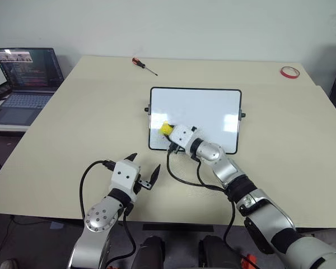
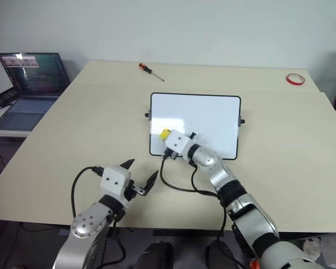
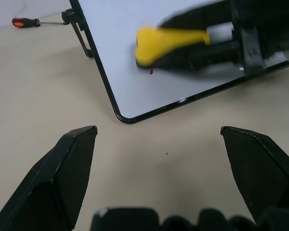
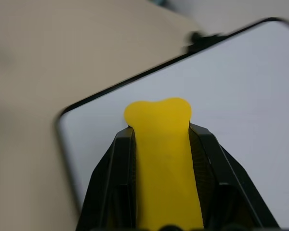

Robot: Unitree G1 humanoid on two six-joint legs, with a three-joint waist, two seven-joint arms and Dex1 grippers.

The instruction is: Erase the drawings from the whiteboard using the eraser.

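Observation:
The whiteboard (image 1: 207, 112) stands tilted in the middle of the table, white with a thin black frame. My right gripper (image 1: 169, 133) is shut on the yellow eraser (image 1: 166, 129) and holds it over the board's near left part. In the right wrist view the eraser (image 4: 159, 144) sticks out between the two black fingers above the board's corner. In the left wrist view a tiny reddish mark (image 3: 151, 71), a trace of the drawings, shows on the board just beside the eraser (image 3: 159, 43). My left gripper (image 1: 144, 164) hovers open and empty over the table, short of the board's near left corner.
A red-handled screwdriver (image 1: 144, 65) lies beyond the board at the far side. A red tape ring (image 1: 289, 72) sits at the far right corner. An open laptop (image 1: 28, 78) stands on a side table to the left. Black cables (image 1: 185, 179) trail across the table by my right arm.

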